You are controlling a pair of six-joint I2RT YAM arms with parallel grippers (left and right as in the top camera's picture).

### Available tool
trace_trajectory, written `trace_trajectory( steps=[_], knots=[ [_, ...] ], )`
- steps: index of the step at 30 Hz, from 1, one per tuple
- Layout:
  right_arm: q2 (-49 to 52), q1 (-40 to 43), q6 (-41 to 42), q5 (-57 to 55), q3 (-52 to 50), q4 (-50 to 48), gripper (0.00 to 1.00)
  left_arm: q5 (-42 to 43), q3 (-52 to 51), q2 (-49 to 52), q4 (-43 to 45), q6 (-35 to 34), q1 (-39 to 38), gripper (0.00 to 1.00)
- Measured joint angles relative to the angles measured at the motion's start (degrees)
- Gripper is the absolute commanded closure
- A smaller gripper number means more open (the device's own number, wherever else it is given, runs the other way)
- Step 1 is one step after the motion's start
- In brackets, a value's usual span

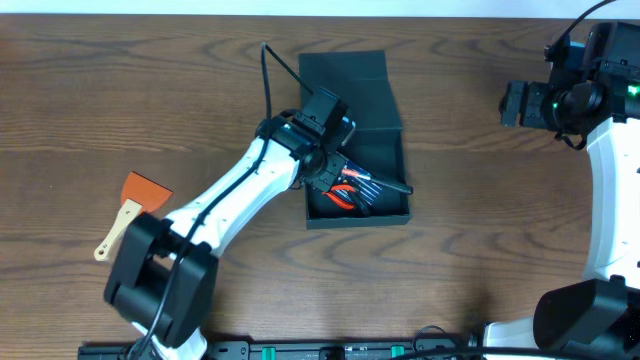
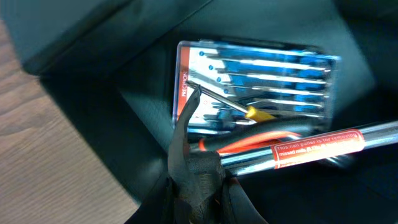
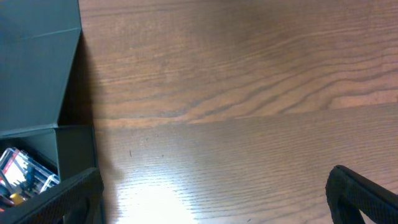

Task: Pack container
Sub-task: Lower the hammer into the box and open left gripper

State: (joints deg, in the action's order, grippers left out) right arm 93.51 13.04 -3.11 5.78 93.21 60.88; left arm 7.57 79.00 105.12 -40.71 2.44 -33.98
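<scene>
Container (image 1: 350, 90) is sitting near desk centre, lid lying open toward 12 o'clock so the left tool (image 1: 338, 178), its grip closed on something, is reaching inside over the screwdriver set (image 2: 255, 81), while the right tool (image 1: 514, 103) is idling wide open at 2 o'clock, out of the way.

White links and black joints making up left arm (image 1: 240, 185); black cable (image 1: 266, 75) running along; right arm (image 1: 610, 190) matching, green light (image 1: 553, 97) glowing.
</scene>
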Motion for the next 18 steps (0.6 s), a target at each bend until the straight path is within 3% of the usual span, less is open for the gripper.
trace_trajectory(
  steps=[15,18],
  knots=[
    [0.0,0.0,0.0,0.0,0.0,0.7,0.01,1.6,0.0,2.3,0.8,0.4,4.2,0.94],
    [0.0,0.0,0.0,0.0,0.0,0.7,0.01,1.5,0.0,2.3,0.8,0.4,4.5,0.83]
  ],
)
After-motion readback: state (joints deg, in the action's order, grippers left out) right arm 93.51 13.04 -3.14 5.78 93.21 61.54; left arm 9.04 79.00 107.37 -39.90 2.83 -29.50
